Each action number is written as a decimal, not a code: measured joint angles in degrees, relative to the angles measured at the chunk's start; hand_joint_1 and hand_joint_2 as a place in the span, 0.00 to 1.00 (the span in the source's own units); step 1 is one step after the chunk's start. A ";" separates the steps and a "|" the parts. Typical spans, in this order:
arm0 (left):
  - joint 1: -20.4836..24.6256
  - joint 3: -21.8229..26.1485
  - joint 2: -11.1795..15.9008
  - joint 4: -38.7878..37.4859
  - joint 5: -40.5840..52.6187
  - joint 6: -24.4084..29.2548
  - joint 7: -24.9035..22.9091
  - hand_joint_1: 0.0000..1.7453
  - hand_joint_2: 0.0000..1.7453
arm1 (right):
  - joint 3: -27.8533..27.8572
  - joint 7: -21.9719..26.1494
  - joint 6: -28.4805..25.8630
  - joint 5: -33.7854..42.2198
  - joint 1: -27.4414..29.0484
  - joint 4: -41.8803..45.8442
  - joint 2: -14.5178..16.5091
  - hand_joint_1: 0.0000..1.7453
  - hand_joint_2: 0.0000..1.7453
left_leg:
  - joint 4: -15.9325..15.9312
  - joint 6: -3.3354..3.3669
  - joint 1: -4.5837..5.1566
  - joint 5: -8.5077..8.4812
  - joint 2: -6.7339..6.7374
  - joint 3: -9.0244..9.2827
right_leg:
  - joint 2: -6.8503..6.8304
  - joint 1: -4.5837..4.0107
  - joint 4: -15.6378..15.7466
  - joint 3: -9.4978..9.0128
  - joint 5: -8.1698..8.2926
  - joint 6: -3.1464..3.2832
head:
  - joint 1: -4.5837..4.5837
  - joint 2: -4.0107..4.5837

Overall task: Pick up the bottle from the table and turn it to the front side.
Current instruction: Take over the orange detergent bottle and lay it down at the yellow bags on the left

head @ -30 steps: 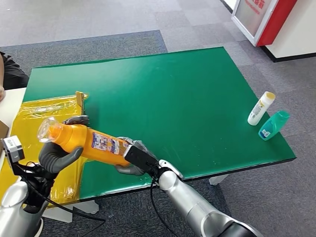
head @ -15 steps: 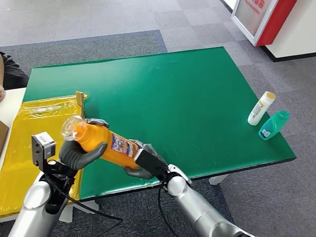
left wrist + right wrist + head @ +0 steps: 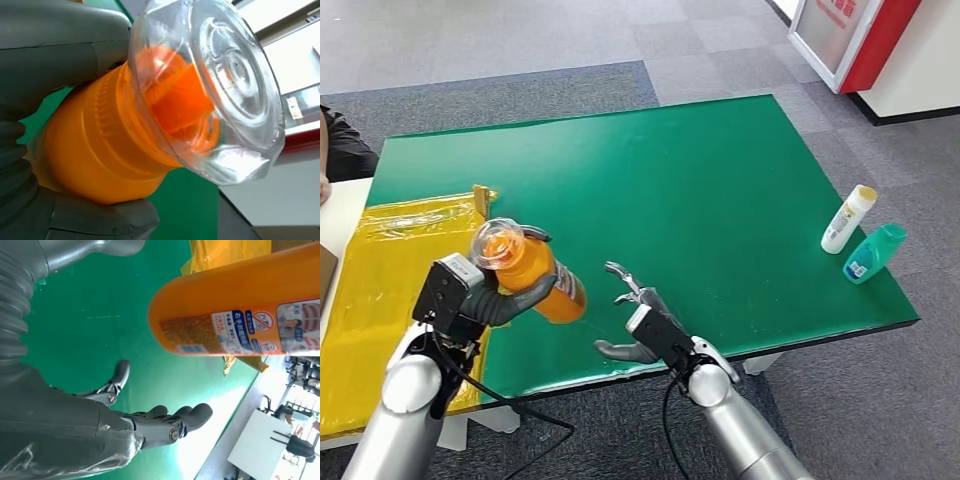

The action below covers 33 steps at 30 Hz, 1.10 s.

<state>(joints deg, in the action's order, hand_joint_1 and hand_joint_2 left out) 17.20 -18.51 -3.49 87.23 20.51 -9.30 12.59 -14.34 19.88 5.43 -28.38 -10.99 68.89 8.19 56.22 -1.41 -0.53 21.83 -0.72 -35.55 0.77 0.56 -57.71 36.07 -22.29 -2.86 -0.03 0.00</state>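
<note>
My left hand [image 3: 503,298] grips an orange bottle [image 3: 533,272] by its neck, lifted off the green table [image 3: 682,190] near the front left, its clear cap [image 3: 495,243] pointing toward me. In the left wrist view the clear cap [image 3: 222,90] and orange neck [image 3: 109,145] sit close between the thumb and fingers [image 3: 102,220]. My right hand [image 3: 641,320] hovers open just right of the bottle's base, fingers spread, holding nothing. In the right wrist view the bottle [image 3: 241,320] with its printed label hangs apart from the spread fingers [image 3: 166,420].
A white bottle with a yellow cap [image 3: 848,220] and a teal bottle [image 3: 875,252] stand near the table's right edge. Yellow plastic sheeting [image 3: 388,270] covers the left side. A person's dark sleeve [image 3: 343,145] shows at far left. A red-and-white stand [image 3: 848,40] is behind.
My right hand let go of the bottle's base and opened. My left hand carried the bottle rightward and swung its cap end toward me.
</note>
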 joint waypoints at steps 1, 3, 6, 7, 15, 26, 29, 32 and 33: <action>0.32 0.10 0.70 0.16 1.81 0.32 -0.76 1.00 1.00 | 0.12 -0.03 0.00 0.04 0.25 0.65 -0.05 0.00 1.00 | 0.00 0.00 0.00 0.00 0.00 0.00 | 0.00 0.00 0.00 0.00 0.00 0.00 | 0.01 0.00; 0.89 0.52 2.92 0.69 6.64 0.85 -2.64 1.00 1.00 | 0.37 -0.22 -0.18 0.22 0.92 2.07 -0.08 0.00 1.00 | 0.00 -0.01 0.00 0.00 0.01 0.00 | 0.01 -0.01 -0.01 0.01 0.01 0.02 | 0.01 0.00; 1.52 1.99 6.74 1.95 11.96 0.80 -4.45 1.00 1.00 | 0.94 -0.67 -0.69 0.62 2.51 4.34 -0.09 0.00 1.00 | 0.00 -0.01 -0.01 -0.01 0.02 0.01 | 0.01 -0.02 -0.01 0.04 0.00 0.03 | 0.02 0.00; 1.71 2.52 7.69 2.33 13.00 0.72 -4.81 1.00 1.00 | 1.13 -0.76 -0.80 0.71 2.96 4.91 -0.10 0.00 1.00 | 0.00 -0.01 -0.01 -0.01 0.02 0.00 | 0.01 -0.02 -0.01 0.04 0.00 0.03 | 0.02 0.00; 4.55 2.80 15.72 4.40 30.19 -2.19 -11.01 1.00 1.00 | 3.81 -1.81 -1.34 1.71 7.44 8.62 -0.02 0.00 1.00 | 0.00 0.00 -0.01 0.01 0.02 -0.02 | 0.00 -0.01 0.00 0.06 -0.03 0.04 | 0.01 0.00; 10.45 -6.59 22.63 0.33 55.45 -4.67 -15.45 1.00 1.00 | 8.36 -1.79 0.57 3.95 12.21 9.96 0.65 0.00 1.00 | 0.00 -0.01 0.00 0.02 0.04 -0.05 | 0.03 0.01 0.00 0.10 -0.01 0.06 | 0.01 0.00; 10.79 -10.08 22.47 -3.48 62.74 -2.27 -16.37 1.00 1.00 | 8.49 -1.33 0.98 3.97 12.09 9.04 1.27 0.00 1.00 | 0.00 -0.01 0.01 0.02 0.04 -0.05 | 0.03 0.01 0.00 0.10 -0.01 0.05 | 0.01 0.00; 10.09 -12.05 21.45 -7.73 64.92 0.54 -16.14 1.00 1.00 | 8.47 -0.84 0.98 3.95 11.93 7.67 1.68 0.00 1.00 | 0.00 -0.01 0.00 0.02 0.04 -0.05 | 0.03 0.01 0.00 0.10 -0.01 0.06 | 0.02 0.00; 9.66 -12.37 20.92 -8.88 65.37 1.34 -16.14 1.00 1.00 | 8.45 -0.74 0.97 3.94 11.90 7.27 1.75 0.00 1.00 | 0.00 -0.01 0.00 0.02 0.04 -0.06 | 0.03 0.01 0.00 0.10 -0.02 0.06 | 0.02 0.00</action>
<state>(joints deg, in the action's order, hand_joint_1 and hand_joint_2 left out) 26.86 -30.88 17.43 78.35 85.88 -7.96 -3.56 -5.89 19.15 6.40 -24.44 0.91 76.15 9.94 56.22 -1.42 -0.53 21.85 -0.68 -35.60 0.80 0.57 -57.71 36.16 -22.31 -2.80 -0.01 0.00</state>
